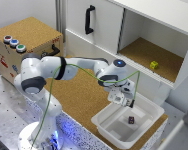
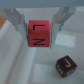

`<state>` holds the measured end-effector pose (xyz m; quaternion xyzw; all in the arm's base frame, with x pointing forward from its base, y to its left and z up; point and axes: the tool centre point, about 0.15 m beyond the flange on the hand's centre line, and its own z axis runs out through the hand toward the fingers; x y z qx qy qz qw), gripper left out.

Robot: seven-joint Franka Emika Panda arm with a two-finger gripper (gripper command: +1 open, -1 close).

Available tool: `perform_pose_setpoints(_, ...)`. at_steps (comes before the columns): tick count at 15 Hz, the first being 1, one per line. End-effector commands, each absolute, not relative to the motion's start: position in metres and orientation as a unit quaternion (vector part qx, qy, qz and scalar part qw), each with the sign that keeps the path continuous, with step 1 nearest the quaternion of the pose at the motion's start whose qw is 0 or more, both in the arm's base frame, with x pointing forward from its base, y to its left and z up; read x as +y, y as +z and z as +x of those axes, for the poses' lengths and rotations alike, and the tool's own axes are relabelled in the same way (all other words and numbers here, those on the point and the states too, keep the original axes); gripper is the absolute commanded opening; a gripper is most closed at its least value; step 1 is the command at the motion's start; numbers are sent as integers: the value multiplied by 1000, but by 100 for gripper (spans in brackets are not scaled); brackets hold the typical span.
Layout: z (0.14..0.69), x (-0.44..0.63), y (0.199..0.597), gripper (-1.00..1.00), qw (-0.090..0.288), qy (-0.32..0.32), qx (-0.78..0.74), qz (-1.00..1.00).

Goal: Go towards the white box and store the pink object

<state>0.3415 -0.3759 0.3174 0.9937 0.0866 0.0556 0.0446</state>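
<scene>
One arm here, reaching out over the white box [image 1: 144,116] at the exterior view's right. Wrist view shows the gripper [image 2: 39,36] clamped on the pink object [image 2: 38,34], a finger [image 2: 19,22] pressed to each side, with dark letter-like marks on its face. It's held up above the box floor. Down inside the box sits a small dark block [image 1: 131,120]. A yellow-green cube [image 1: 154,65] sits in the open cabinet [image 1: 159,30] behind.
</scene>
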Motion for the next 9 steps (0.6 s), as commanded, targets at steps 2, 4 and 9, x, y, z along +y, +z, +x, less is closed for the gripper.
perform_pose_setpoints(2,373,-424,273,-100,-58,52,74,994)
perform_pose_setpoints(4,379,-413,268,-100,-63,52,82,993)
perform_pose_setpoints(9,391,-398,269,-100,-54,71,96,991)
